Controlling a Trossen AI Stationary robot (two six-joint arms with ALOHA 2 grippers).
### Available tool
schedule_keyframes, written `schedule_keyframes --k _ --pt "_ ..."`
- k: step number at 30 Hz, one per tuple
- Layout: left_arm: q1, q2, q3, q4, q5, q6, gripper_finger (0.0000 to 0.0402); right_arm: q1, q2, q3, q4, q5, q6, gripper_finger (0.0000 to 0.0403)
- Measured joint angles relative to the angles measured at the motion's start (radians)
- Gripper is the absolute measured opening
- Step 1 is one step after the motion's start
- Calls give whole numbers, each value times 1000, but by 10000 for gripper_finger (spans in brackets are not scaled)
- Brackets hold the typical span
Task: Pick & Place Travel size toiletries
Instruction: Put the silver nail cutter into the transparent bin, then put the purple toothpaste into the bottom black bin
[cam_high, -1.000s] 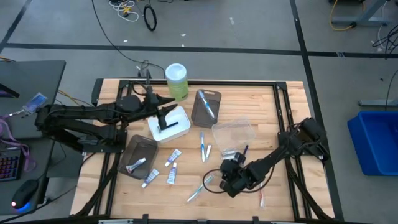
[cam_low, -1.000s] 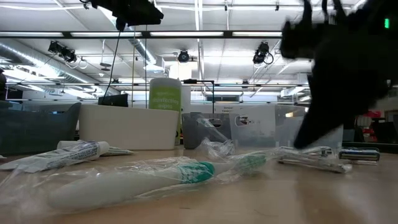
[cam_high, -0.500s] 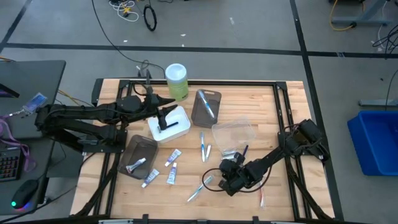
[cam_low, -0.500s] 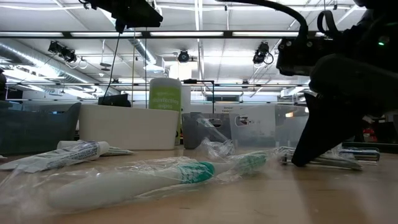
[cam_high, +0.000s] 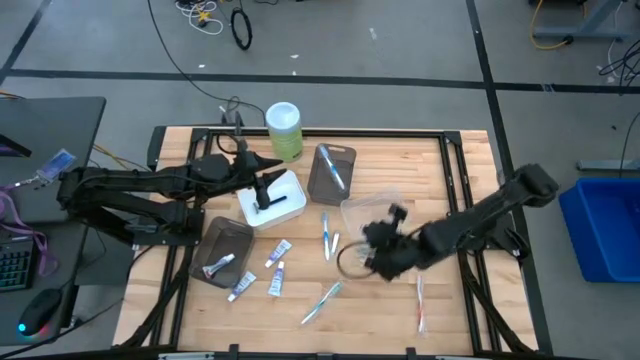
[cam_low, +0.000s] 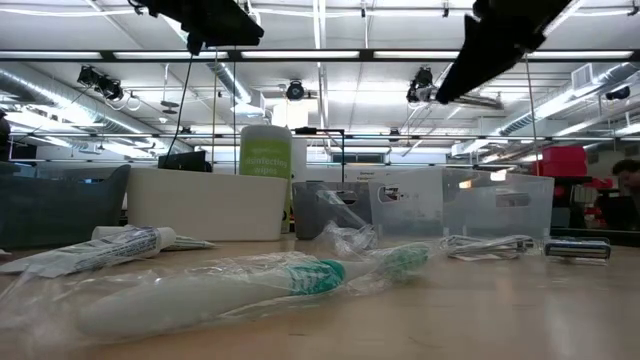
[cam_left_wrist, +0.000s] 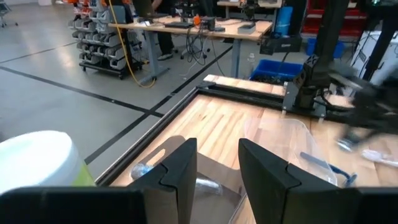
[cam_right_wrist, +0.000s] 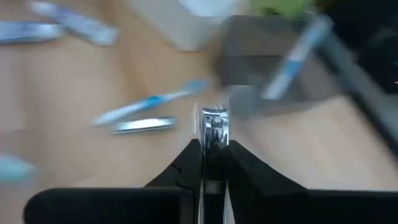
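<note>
My right gripper hangs above the table near the clear tray, shut on a small silvery item. My left gripper waits open above the white tray. White mini tubes lie flat on the wood beside the brown tray, which holds another tube. A toothbrush and a small silvery clipper lie in the middle and another toothbrush near the front. A wrapped toothbrush and a dark razor show lying on the table in the low view. My right gripper pinches the silvery item's near end between its two fingertips. The item sticks out past the fingertips, in line with them, and is lifted clear of the table.
A tall green canister stands at the far edge. A grey tray holds a toothbrush. A slim item lies at the front right. Bare wood lies between the clear tray and the right edge.
My right gripper has risen from the table near the front and moved toward the far edge and the clear tray, out of the low view's table level. The toothbrush near the front stays where it was.
</note>
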Motion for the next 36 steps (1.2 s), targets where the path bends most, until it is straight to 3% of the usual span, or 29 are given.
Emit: schedule_keyframes --k 5,10,16,25,31,36 --pt "0 28 -1 -8 0 0 128 -190 -70 -61 -110 -50 -89 63" --pt "-2 67 1 5 0 -25 128 -367 -60 -181 54 -300 -304 79" --pt "-14 113 1 -1 3 -40 128 -479 -60 -265 161 -431 -397 123" --pt "-14 130 0 5 -23 1 128 -492 -62 -193 153 -459 -409 190" --pt "-14 131 0 2 -21 -24 128 -477 -63 -90 196 -436 -438 194" --pt "-14 130 0 -2 45 -43 128 -479 -63 -90 362 -436 -494 186"
